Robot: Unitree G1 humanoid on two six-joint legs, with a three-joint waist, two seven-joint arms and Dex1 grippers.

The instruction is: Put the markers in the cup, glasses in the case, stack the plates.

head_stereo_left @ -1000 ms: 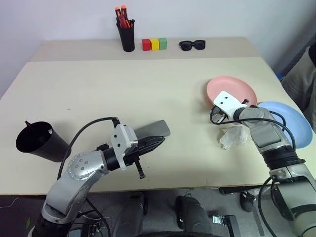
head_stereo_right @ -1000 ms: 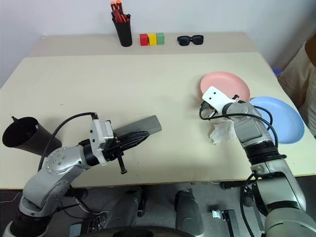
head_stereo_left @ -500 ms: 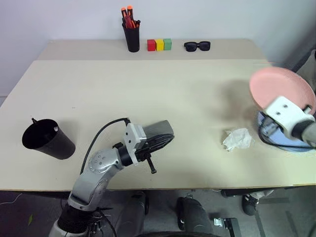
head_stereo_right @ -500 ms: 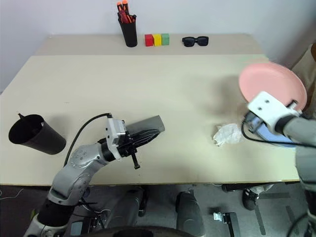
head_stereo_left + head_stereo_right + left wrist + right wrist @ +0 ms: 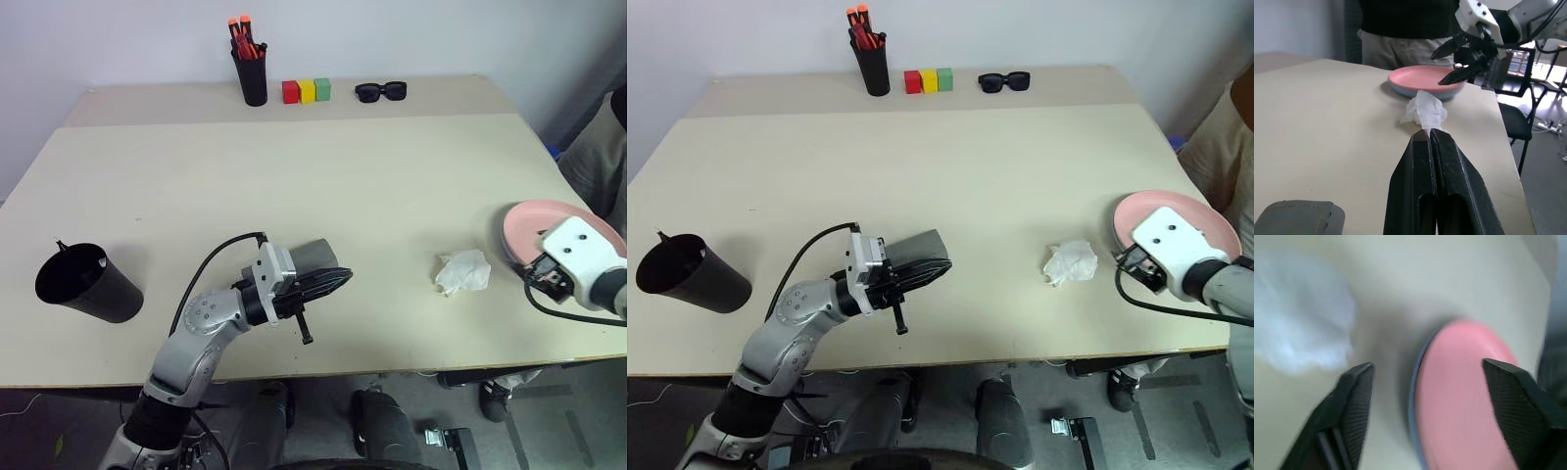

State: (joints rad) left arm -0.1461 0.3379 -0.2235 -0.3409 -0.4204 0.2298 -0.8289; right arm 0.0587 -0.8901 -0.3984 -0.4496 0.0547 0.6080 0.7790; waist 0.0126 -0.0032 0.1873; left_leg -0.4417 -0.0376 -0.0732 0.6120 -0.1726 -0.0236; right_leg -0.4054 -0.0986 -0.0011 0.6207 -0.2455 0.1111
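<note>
The salmon pink plate (image 5: 532, 229) lies on top of the light blue plate (image 5: 1400, 90) at the table's right edge. My right gripper (image 5: 1437, 69) hovers over the pink plate's near rim, open and holding nothing. The grey case (image 5: 313, 257) lies closed near the front middle, and my left gripper (image 5: 338, 282) is shut and empty right beside it. The black cup (image 5: 83, 284) stands at the front left with a thin dark tip poking above its rim; I cannot make out the markers inside. The glasses are in plain view.
A crumpled white tissue (image 5: 462, 271) lies left of the plates. Along the back stand a black holder of orange-capped pens (image 5: 252, 73), three coloured blocks (image 5: 307, 90) and black sunglasses (image 5: 382, 91). A person (image 5: 1405, 29) stands at the right edge.
The right gripper lifted the pink plate off the table, carried it right and set it on the blue plate, then opened. The left gripper stays shut by the case.
</note>
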